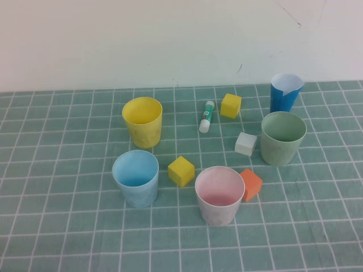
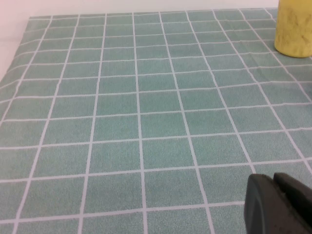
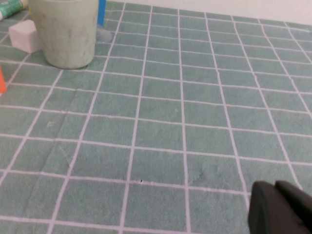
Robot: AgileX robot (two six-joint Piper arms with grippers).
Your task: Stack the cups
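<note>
Five cups stand upright and apart on the green checked cloth: a yellow cup (image 1: pixel 142 121) at the back left, a light blue cup (image 1: pixel 135 178) in front of it, a pale pink cup (image 1: pixel 219 194) at the front middle, a pale green cup (image 1: pixel 282 137) at the right, and a blue cup behind it. Neither arm shows in the high view. My left gripper (image 2: pixel 274 181) shows in the left wrist view, shut and empty, well above bare cloth, far from the yellow cup (image 2: pixel 294 27). My right gripper (image 3: pixel 275 187) is shut and empty, away from the green cup (image 3: pixel 66 30).
A blue cup stands behind the green cup. Two yellow cubes (image 1: pixel 181 170) (image 1: pixel 231 105), a white cube (image 1: pixel 245 144), an orange cube (image 1: pixel 250 184) and a glue stick (image 1: pixel 207 116) lie among the cups. A white wall runs along the back.
</note>
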